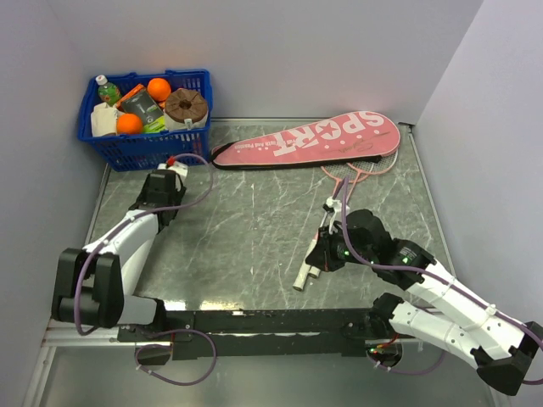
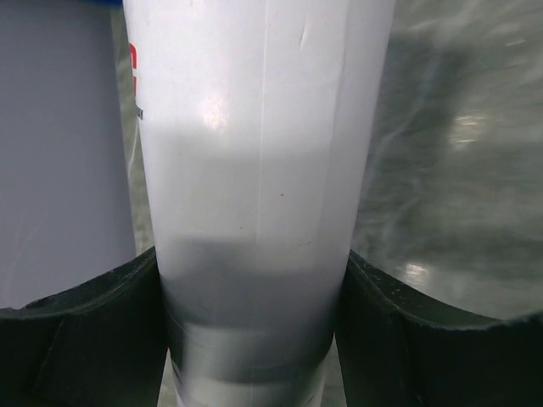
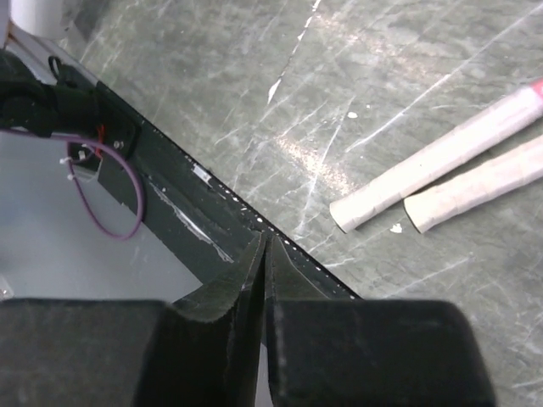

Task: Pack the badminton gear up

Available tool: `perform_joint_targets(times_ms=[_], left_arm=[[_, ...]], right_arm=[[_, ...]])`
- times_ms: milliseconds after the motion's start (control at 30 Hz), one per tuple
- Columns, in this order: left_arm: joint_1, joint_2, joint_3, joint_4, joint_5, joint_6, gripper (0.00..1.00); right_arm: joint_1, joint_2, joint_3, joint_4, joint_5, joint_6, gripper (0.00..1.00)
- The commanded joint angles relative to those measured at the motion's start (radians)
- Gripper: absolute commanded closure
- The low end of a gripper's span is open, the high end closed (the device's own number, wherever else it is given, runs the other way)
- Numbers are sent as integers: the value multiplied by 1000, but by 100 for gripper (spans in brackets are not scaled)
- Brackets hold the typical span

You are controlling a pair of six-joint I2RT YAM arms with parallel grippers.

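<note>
The bench (image 1: 254, 246) was a dark grey-green slab veined with pale marble streaks and framed by a thin metal rim. Plain walls of a faint lilac-grey closed it in on three sides: the left wall (image 1: 34, 127), the back wall (image 1: 280, 51) and the right wall (image 1: 492, 153). A black rail (image 1: 254, 320) ran along the near edge, and in front of it lay a lighter grey surface (image 1: 280, 381). The light was soft and even, leaving a dull sheen on the stone.

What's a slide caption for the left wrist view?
Left hand clamped around the long white tube, marbled tabletop behind.
</note>
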Motion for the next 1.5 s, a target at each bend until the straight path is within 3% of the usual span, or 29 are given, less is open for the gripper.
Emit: perform_joint_targets(times_ms=[0, 67, 167, 200, 467, 567, 633, 800, 900, 1067, 1267, 1467], left_arm=[[66, 49, -5, 111, -72, 6, 62], [89, 74, 26, 80, -77, -16, 47], [90, 94, 40, 65, -90, -15, 9], [90, 84, 38, 68, -92, -14, 2], [70, -8, 99, 10, -80, -27, 4], [-41, -83, 154, -32, -40, -49, 3], [-178, -115, 206, -48, -26, -64, 3], [-518, -8, 355, -90, -87, -64, 4], [-607, 89, 415, -70, -61, -34, 4], [-614, 271, 470, 57, 77, 86, 4], [-542, 582, 762, -93, 175, 120, 4], [-514, 777, 840, 10, 196, 238, 4]], right_arm=[[-5, -15, -23, 68, -38, -7, 79], [-5, -24, -37, 80, -49, -1, 69], [-5, -38, -54, 93, -58, 2, 62], [-5, -41, -58, 94, -60, 1, 61], [-7, -22, -55, 94, -47, -3, 57], [-13, -13, -51, 94, -15, 17, 55], [-30, 5, -35, 85, -9, 10, 54], [-51, 73, 55, 8, 68, 7, 53], [-91, 67, 80, -18, 92, 13, 51], [-157, 24, 84, -50, 104, 31, 50], [-175, -36, 63, -82, 112, 30, 47], [-180, -56, 26, -90, 92, 47, 47]])
